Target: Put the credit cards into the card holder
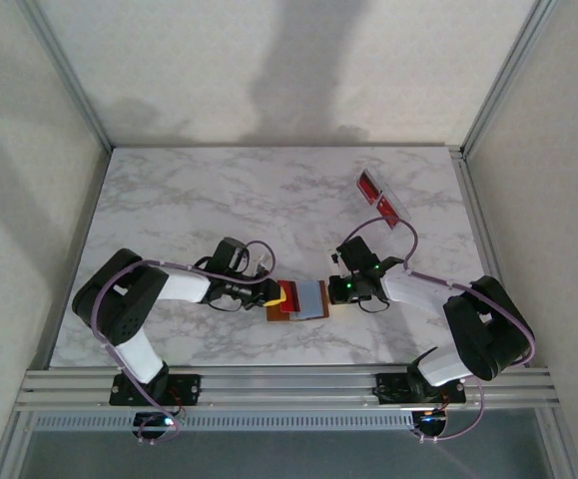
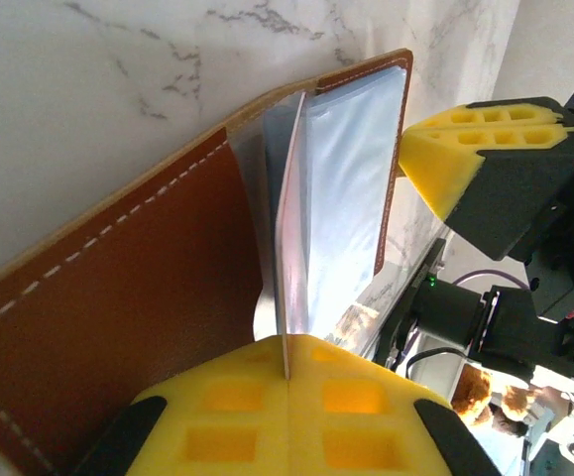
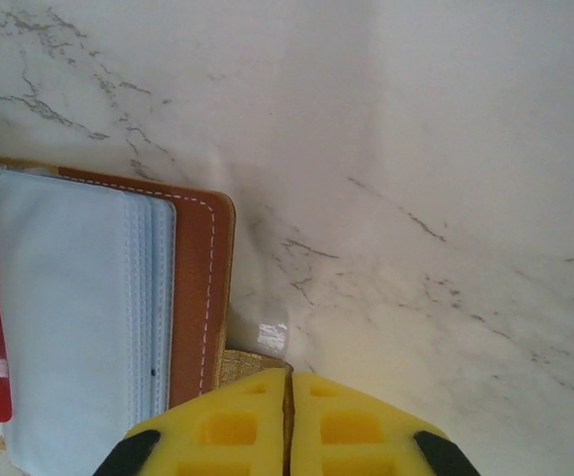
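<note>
Card holder (image 1: 298, 299) lies open on the marble bench (image 1: 189, 200), close to the near edge and between the two arms. Its brown leather cover is against the stone and its clear sleeves (image 3: 78, 317) face up. A red card (image 1: 288, 295) with a dark stripe is held by the left gripper over the holder, just beyond the sleeves as the right wrist camera sees them.

The left gripper (image 2: 287, 382) meets the holder from the left. Its yellow jaws are pressed together on the red card, which stands on edge over the holder.

The right gripper (image 3: 288, 382) sits at the holder's right edge. Its jaws are together too, and a tan strip of the holder's rim runs into the seam between them.

Well apart from all this, toward the far right of the bench, a clear tray (image 1: 396, 212) lies slanted with two more red cards (image 1: 370, 187) in it.
</note>
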Tool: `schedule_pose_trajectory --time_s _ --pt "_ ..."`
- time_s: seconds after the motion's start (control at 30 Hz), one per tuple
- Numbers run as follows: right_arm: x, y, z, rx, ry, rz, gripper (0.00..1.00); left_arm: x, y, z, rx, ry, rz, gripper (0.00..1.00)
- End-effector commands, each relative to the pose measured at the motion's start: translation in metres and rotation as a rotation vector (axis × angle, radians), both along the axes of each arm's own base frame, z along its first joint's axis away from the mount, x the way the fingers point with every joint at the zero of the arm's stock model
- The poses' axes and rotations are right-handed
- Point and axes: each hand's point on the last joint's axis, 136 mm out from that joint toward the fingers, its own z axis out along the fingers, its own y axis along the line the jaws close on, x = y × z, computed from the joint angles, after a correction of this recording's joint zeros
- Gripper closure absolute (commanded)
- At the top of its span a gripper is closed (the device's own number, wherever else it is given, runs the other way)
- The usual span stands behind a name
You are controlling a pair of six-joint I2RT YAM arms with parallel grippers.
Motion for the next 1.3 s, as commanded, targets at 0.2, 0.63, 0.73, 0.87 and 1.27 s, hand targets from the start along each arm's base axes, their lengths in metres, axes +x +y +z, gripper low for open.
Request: schedule_pose_trajectory --time_s 0.2,0.63,0.73,0.87,1.27 --pt "-0.011 -0.001 -0.01 -0.01 0.044 0.004 1.0 -0.006 0.005 -0.002 -0.014 0.011 0.017 1.0" --pt "-0.01 0.006 -0.01 0.021 0.056 0.008 1.0 -0.009 -0.007 -0.001 -0.047 0.011 -0.032 1.0" --pt "-0.009 0.008 -0.009 0.026 0.056 0.01 1.0 -0.01 -0.007 -0.004 -0.046 0.016 -0.035 1.0" --pt "-0.009 0.008 -0.009 0.027 0.053 0.007 1.0 -0.01 -0.008 -0.004 -0.052 0.02 -0.039 1.0" --pt "-0.005 -0.001 -0.013 0.001 0.031 -0.051 1.0 -0.02 0.0 -0.011 -0.024 0.036 -0.04 1.0"
